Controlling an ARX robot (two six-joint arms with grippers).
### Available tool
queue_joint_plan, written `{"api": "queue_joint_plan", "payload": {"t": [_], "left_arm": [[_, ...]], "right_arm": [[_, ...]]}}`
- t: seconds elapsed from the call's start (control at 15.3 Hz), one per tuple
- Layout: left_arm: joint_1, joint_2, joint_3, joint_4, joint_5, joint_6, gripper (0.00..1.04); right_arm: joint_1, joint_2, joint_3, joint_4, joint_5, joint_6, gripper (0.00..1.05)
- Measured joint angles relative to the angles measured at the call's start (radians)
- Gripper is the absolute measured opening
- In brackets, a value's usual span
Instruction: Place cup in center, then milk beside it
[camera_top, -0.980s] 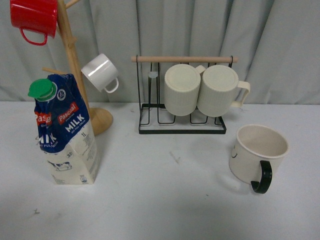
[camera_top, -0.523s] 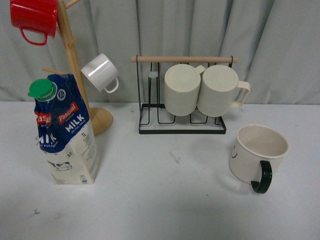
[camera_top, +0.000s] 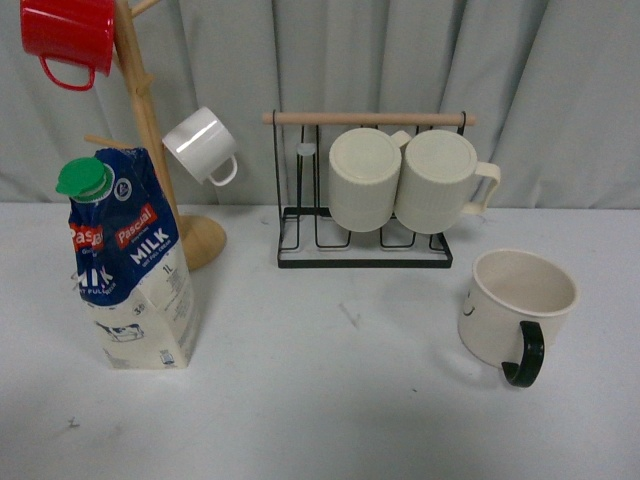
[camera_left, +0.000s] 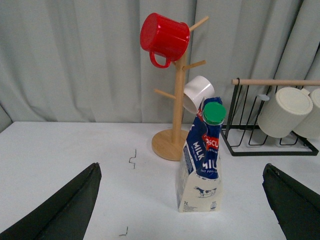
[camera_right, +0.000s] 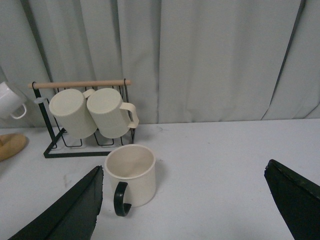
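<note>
The cup (camera_top: 515, 305), a wide cream mug with a black handle, stands upright on the right of the white table, handle towards me. It also shows in the right wrist view (camera_right: 131, 172). The milk (camera_top: 130, 270), a blue and white carton with a green cap, stands on the left and shows in the left wrist view (camera_left: 202, 165). Bare tabletop with a small black mark (camera_top: 349, 316) lies between them. Neither gripper shows in the front view. My left gripper (camera_left: 181, 166) is open and empty, short of the carton. My right gripper (camera_right: 184, 165) is open and empty, short of the cup, which sits towards one finger (camera_right: 75, 210).
A wooden mug tree (camera_top: 150, 130) behind the milk holds a red mug (camera_top: 68, 35) and a small white mug (camera_top: 200, 145). A black wire rack (camera_top: 365, 252) at the back middle holds two ribbed cream mugs (camera_top: 365, 180). A grey curtain closes the back.
</note>
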Motion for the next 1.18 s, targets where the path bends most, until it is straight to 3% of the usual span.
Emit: {"api": "queue_joint_plan", "payload": {"t": [0.65, 0.72, 0.78, 0.92, 1.05, 1.11, 1.18], "left_arm": [[0.0, 0.0, 0.0, 0.0, 0.0, 0.0, 0.98], [0.0, 0.0, 0.0, 0.0, 0.0, 0.0, 0.98], [0.0, 0.0, 0.0, 0.0, 0.0, 0.0, 0.98], [0.0, 0.0, 0.0, 0.0, 0.0, 0.0, 0.98], [0.0, 0.0, 0.0, 0.0, 0.0, 0.0, 0.98], [0.0, 0.0, 0.0, 0.0, 0.0, 0.0, 0.98], [0.0, 0.0, 0.0, -0.001, 0.0, 0.0, 0.98]], "right_arm": [[0.0, 0.0, 0.0, 0.0, 0.0, 0.0, 0.98], [-0.002, 0.002, 0.001, -0.012, -0.008, 0.004, 0.98], [-0.044, 0.076, 0.02, -0.021, -0.092, 0.036, 0.98], [-0.149, 0.441, 0.097, 0.328, -0.124, 0.082, 0.98], [-0.177, 0.897, 0.265, 0.706, -0.052, 0.126, 0.98], [-0.158, 1.115, 0.38, 0.787, 0.007, 0.155, 0.98], [-0.126, 1.307, 0.509, 0.731, 0.06, 0.18, 0.98]]}}
